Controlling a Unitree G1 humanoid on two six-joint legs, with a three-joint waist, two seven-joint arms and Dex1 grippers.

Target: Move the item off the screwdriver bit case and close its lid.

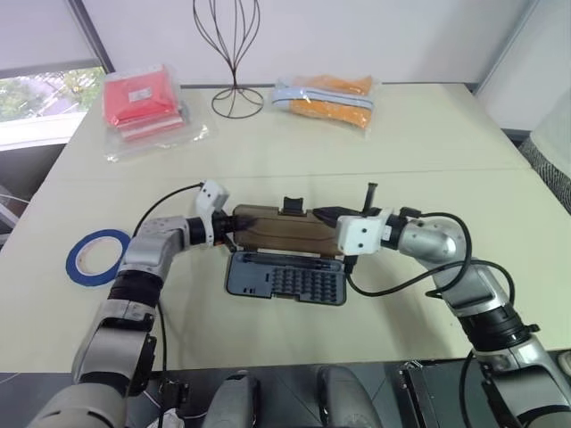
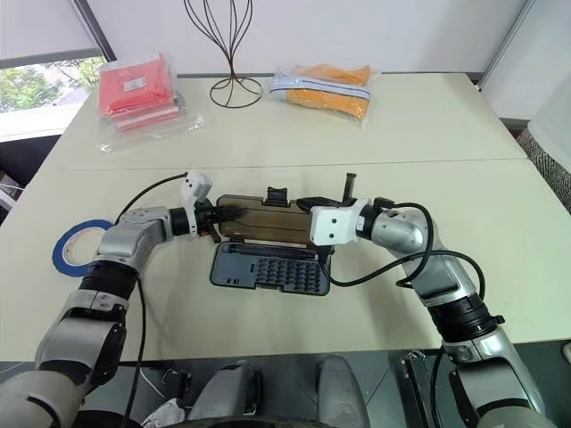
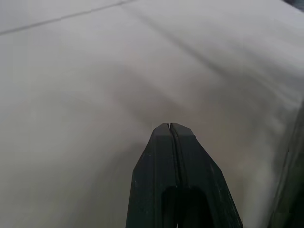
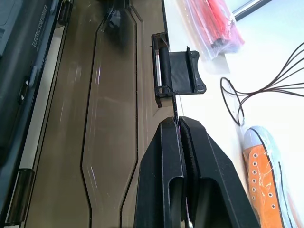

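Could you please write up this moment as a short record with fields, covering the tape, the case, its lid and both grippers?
blue tape: flat on the table, off the case, by the robot's left arm
screwdriver bit case: open, rows of bits showing
lid: raised off the table, not yet shut
left gripper: shut, at the lid's left end
right gripper: shut on the lid's far edge beside the latch
far side: red packet, orange packet, wire stand
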